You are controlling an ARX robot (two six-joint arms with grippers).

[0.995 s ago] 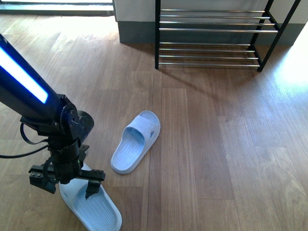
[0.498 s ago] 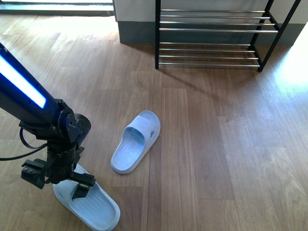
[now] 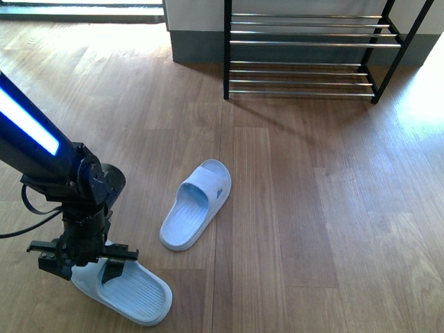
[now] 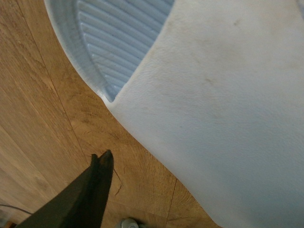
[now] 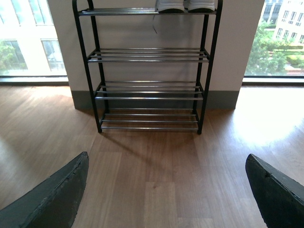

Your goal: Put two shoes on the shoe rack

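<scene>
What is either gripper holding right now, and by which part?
Right gripper: nothing, jaws wide apart. Left gripper is down on the near slide's strap, but whether its jaws actually clamp it cannot be told.

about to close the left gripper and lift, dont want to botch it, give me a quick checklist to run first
1. Left gripper over the near slide: ok, it straddles the strap.
2. Jaws open for the grab: ok; in the left wrist view one finger stands apart from the strap, with floor between.
3. Other finger's position: cannot tell, it is out of that view.
4. Second slide out of the way: ok, it lies apart.
5. Shoe rack has room: ok, lower tiers are bare; white-soled shoes sit on top.
6. Right gripper: ok, open and empty.
</scene>
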